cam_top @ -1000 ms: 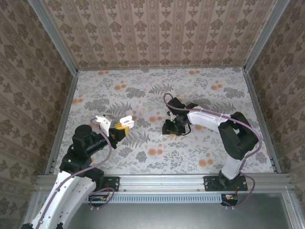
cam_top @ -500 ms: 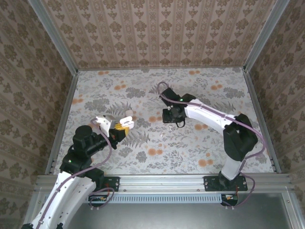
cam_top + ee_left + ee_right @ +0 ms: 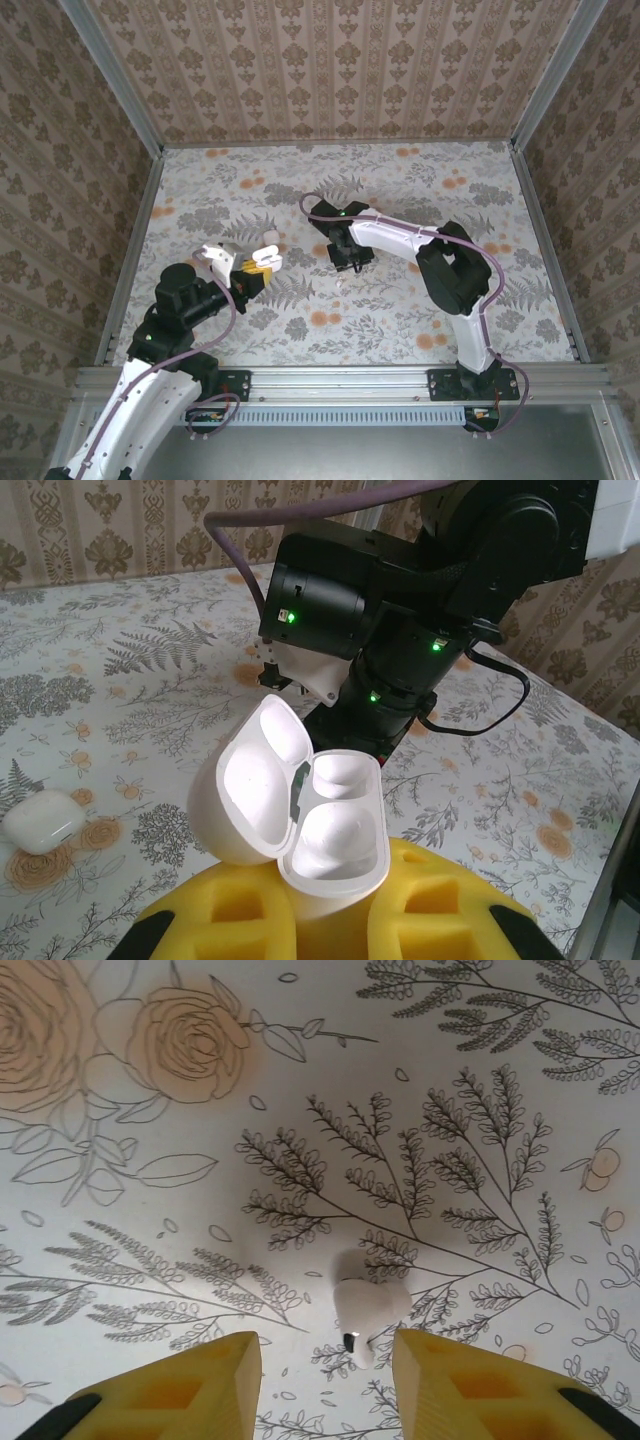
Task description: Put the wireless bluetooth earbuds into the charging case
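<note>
Right gripper: jaws standing apart, gripping nothing. Earbud lying on table just ahead of gap, slightly off-centre.
Risk: fingers closing unevenly, one pad nudging tiny bud first, bud skidding or flipping away.
Left gripper: clenching open charging case, lid tilting back, wells facing up.
Risk: bud arriving twisted, missing well, bouncing out.
Right arm hovering low over table, well clear of case.
Spare closed case lying aside on table.
</note>
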`<action>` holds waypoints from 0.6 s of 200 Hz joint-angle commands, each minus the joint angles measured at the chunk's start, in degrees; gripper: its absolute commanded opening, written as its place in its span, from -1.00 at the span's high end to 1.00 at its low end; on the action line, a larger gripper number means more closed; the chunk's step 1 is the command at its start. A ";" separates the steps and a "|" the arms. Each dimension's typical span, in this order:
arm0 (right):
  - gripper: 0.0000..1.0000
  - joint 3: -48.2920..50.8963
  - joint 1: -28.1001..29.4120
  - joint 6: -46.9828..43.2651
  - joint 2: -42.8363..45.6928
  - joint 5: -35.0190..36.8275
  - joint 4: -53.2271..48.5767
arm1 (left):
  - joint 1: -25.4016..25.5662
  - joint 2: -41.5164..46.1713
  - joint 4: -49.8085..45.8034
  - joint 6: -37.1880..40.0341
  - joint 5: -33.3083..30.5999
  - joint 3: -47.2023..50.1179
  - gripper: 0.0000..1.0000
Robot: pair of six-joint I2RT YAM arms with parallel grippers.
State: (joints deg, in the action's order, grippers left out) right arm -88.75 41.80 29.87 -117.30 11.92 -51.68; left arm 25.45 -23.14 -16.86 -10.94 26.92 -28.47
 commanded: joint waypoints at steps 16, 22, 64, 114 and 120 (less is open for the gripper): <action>0.23 -2.18 0.21 -1.97 -2.72 3.30 -3.27 | 0.28 -0.23 2.60 -0.51 -0.55 0.96 1.00; 0.23 -2.19 0.20 -2.04 -3.00 3.30 -3.28 | 0.27 -0.59 2.75 -0.40 -0.46 0.95 1.00; 0.25 -2.38 0.20 -2.36 -4.22 3.02 -3.75 | 0.23 -2.10 3.63 -0.05 -0.20 0.78 1.00; 0.33 -0.43 -0.10 -2.60 -4.17 2.76 -2.77 | 0.21 -2.55 3.77 -0.07 -0.11 0.53 1.00; 0.35 -0.22 -0.17 -2.60 -4.16 2.60 -2.73 | 0.23 -2.57 3.79 -0.05 -0.12 0.54 1.00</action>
State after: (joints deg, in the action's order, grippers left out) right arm -89.80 41.78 28.18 -120.84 13.37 -52.95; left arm 25.45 -25.56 -15.42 -10.94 26.72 -27.81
